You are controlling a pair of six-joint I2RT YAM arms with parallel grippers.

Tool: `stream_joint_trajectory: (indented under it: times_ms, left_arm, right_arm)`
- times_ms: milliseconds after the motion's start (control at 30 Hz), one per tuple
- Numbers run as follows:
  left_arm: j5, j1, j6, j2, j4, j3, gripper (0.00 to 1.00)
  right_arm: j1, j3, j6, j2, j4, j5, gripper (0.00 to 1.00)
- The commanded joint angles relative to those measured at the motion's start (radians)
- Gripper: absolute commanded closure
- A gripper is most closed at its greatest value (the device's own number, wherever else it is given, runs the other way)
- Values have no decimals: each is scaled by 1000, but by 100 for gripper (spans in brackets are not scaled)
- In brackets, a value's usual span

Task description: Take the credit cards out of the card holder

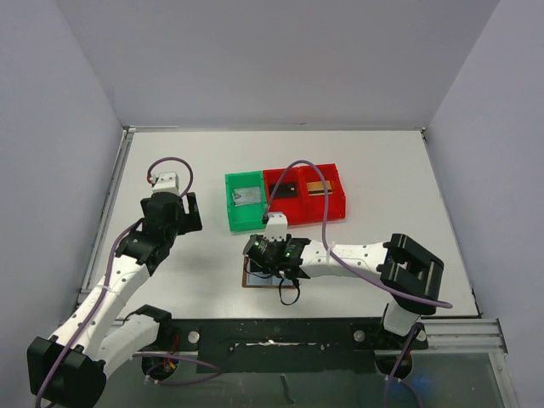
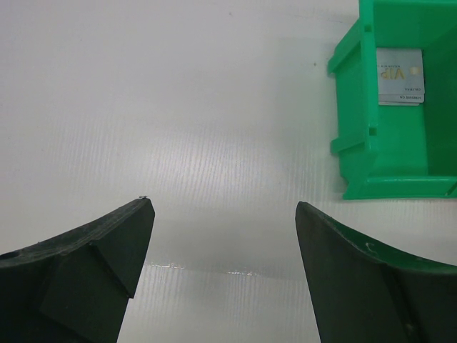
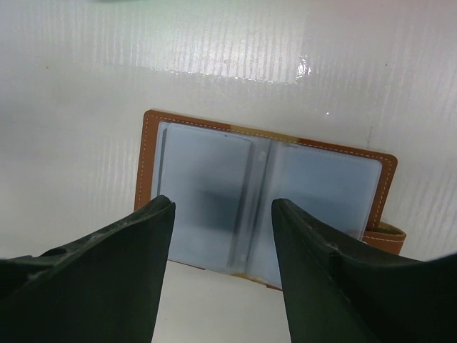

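Note:
The card holder (image 3: 321, 179) lies open on the table, brown leather with two pale blue-grey sleeves and a side tab (image 3: 385, 236). No card shows clearly in the sleeves. My right gripper (image 3: 223, 204) is open and empty just above the holder's middle fold. In the top view the gripper (image 1: 267, 255) covers most of the holder (image 1: 252, 279). A silver-grey card (image 2: 400, 75) lies in the green bin (image 2: 357, 136). A black card (image 1: 287, 189) and a gold card (image 1: 319, 185) lie in the red bins (image 1: 336, 204). My left gripper (image 2: 221, 207) is open and empty over bare table, left of the green bin.
The green bin (image 1: 231, 208) and the red bins stand side by side behind the holder. The left gripper (image 1: 183, 219) hovers to their left. A purple cable arcs over the red bins from the right arm. Grey walls close in the table.

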Motion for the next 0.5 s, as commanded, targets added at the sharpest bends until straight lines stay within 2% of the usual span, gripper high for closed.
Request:
stream_joint_trajectory:
  times_ms: [0, 467]
  left_arm:
    - [-13, 4, 0, -19, 41, 14, 20]
    - [-7, 3, 2, -11, 41, 14, 20]
  right_arm:
    - [-11, 59, 7, 18, 6, -13, 43]
    - [-47, 103, 30, 141, -42, -70, 47]
